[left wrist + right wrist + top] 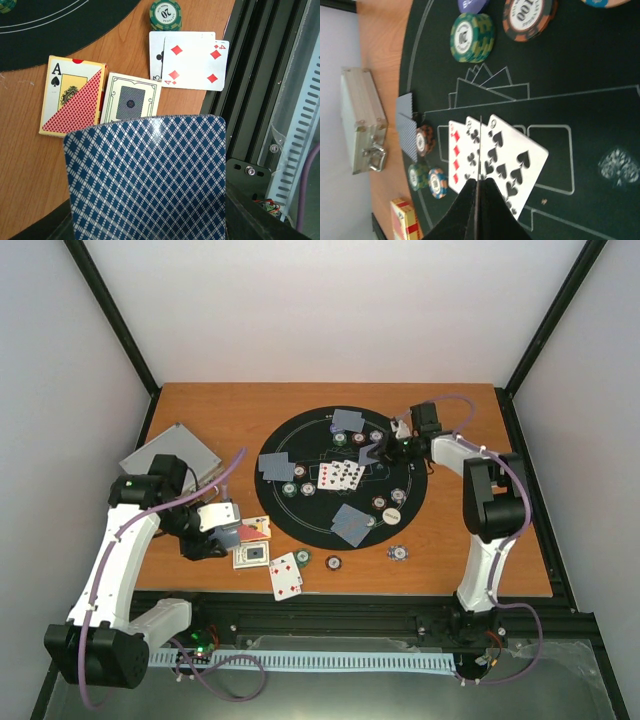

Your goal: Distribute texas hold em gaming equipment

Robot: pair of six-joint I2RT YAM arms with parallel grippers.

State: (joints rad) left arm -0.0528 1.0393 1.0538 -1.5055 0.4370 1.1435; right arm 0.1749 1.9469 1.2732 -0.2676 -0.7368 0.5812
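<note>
While the wooden bench (470, 550) carries the round black mat (310, 518) and, at its left, the silver case (170, 455), the left fingers (222, 523) grasp a blue-backed card (147, 177) over the bench's near side. The right fingers (462, 215) are clenched above the face-up cards (495, 160) at the mat's middle. A thin edge shows between them, but I cannot tell what it is. Striped chips (290, 488) lie scattered across the mat.

White arm links (108, 562), black joint housings (497, 498), purple cables (515, 475), black right gripper (476, 184)
</note>
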